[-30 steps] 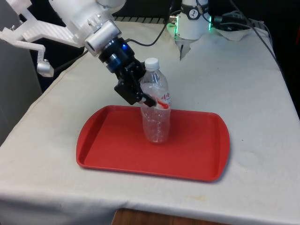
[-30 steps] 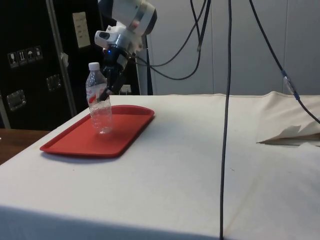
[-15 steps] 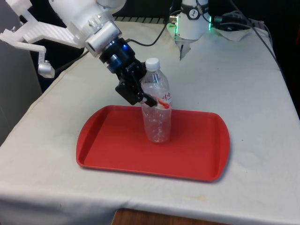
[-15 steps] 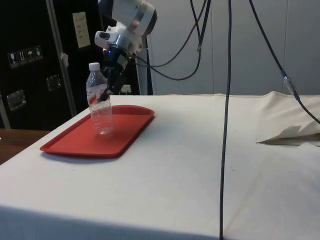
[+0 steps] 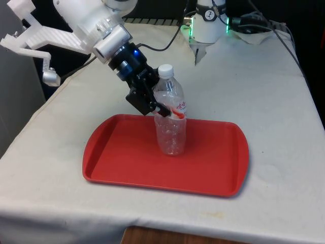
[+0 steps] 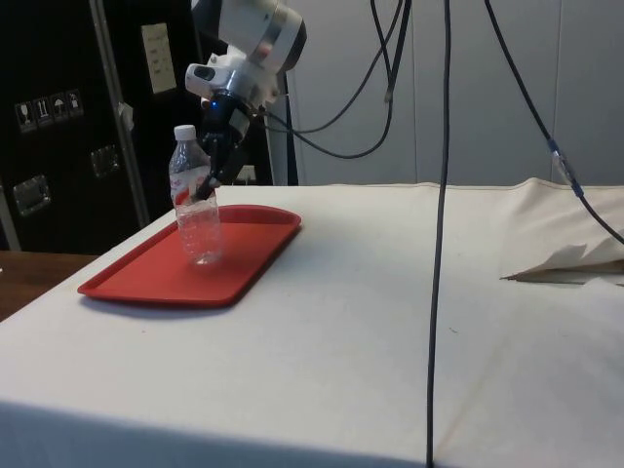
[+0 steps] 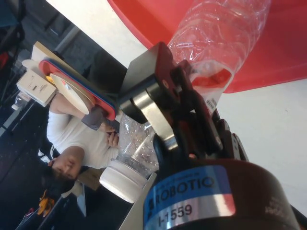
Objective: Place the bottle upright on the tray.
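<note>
Your fingers (image 5: 161, 110) pinch the clear bottle (image 5: 170, 133) at its red label band, just under the shoulder, a high grip that seems meant to steady the tall, light body while its base meets the red tray (image 5: 117, 157). The bottle stands near the tray's middle, close to upright. From the tray outward lies only the cloth-covered table (image 5: 269, 101), so you have room to let go.

The black two-finger gripper (image 7: 201, 103) carries a blue band reading "ROBOTIQ" and, below it, "I-1559"; the print on the clear plastic bottle's (image 7: 218, 36) red-and-white label is unreadable
</note>
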`<state>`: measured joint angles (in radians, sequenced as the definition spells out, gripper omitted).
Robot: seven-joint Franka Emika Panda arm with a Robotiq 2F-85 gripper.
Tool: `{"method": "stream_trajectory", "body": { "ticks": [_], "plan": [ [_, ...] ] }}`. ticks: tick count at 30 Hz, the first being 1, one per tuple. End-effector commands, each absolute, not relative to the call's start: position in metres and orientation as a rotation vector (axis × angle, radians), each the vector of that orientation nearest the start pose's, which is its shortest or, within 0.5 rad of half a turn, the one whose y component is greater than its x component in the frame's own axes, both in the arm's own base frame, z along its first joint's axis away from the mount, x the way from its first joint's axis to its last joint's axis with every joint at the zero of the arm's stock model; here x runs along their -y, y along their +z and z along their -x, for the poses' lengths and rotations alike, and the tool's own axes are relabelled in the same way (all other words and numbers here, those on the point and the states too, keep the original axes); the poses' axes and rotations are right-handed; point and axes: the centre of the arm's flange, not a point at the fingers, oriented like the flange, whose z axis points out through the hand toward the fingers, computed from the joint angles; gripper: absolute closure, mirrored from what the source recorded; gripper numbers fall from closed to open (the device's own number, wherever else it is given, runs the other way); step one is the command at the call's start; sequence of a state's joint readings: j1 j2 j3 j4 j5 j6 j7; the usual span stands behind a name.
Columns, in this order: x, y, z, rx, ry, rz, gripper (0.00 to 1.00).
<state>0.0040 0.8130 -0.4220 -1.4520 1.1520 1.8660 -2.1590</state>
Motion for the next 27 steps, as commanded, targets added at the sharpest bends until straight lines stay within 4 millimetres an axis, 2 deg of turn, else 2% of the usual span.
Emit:
{"method": "stream_trajectory", "body": {
  "ticks": [1, 17, 20, 23, 24, 25, 27],
  "plan": [
    [0.1683, 0.2267, -0.6892, 1.534, -0.824, 2.060, 1.00],
    [0.1678, 0.2263, -0.6887, 1.533, -0.824, 2.055, 0.99],
    [0.1676, 0.2256, -0.6886, 1.532, -0.822, 2.054, 0.87],
    [0.1675, 0.2260, -0.6888, 1.533, -0.823, 2.053, 0.69],
    [0.1675, 0.2260, -0.6888, 1.532, -0.822, 2.054, 0.61],
    [0.1675, 0.2260, -0.6888, 1.532, -0.822, 2.054, 0.45],
    [0.1669, 0.2257, -0.6884, 1.532, -0.823, 2.051, 0.29]
  ]
}}
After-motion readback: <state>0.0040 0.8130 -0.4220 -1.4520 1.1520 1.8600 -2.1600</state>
